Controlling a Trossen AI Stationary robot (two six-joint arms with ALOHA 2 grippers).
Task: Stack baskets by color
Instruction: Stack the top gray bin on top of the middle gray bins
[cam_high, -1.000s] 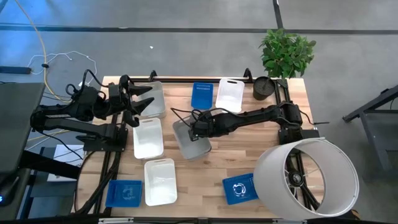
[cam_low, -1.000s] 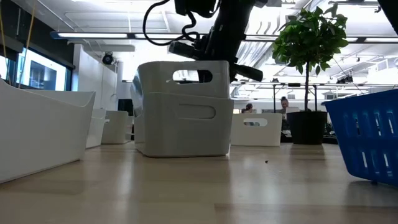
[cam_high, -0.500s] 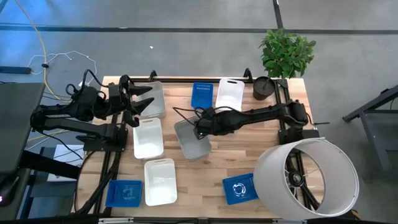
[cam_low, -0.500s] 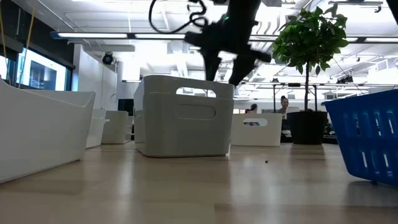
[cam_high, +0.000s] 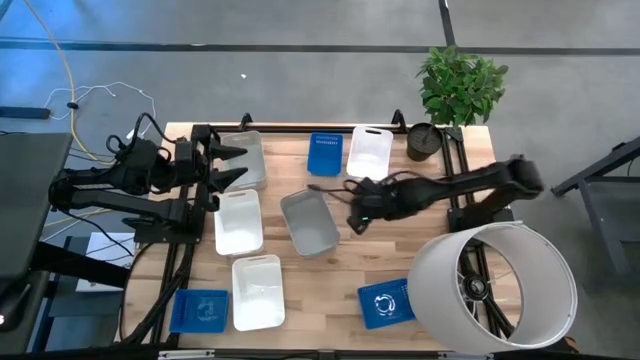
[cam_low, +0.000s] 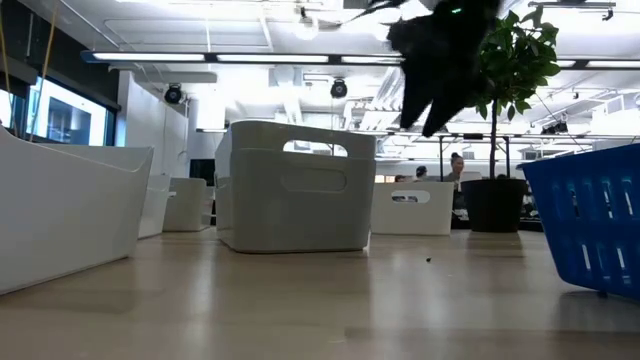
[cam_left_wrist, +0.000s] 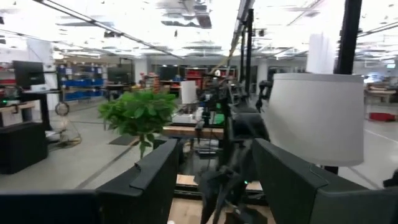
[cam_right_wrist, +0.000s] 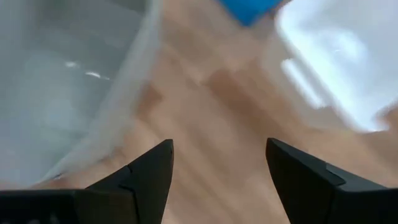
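The grey basket (cam_high: 309, 221) sits empty near the middle of the wooden tabletop (cam_high: 360, 255), slightly askew, its opaque plastic walls rounded at the corners (a slot handle shows in its end wall in the low view). Just right of it the right gripper (cam_high: 355, 214) hovers with its fingers spread wide, holding nothing. Two white baskets lie to the left and front: one (cam_high: 238, 220) beside the grey one, one (cam_high: 257, 291) nearer the front edge; another grey one (cam_high: 245, 157) is at the back. A slatted blue basket (cam_high: 324, 153) and a white one (cam_high: 369, 152) stand side by side at the back; two white-marked blue ones (cam_high: 385, 304) (cam_high: 199, 310) lie at the front. The left gripper (cam_high: 228, 165) waits at the back left, open and empty.
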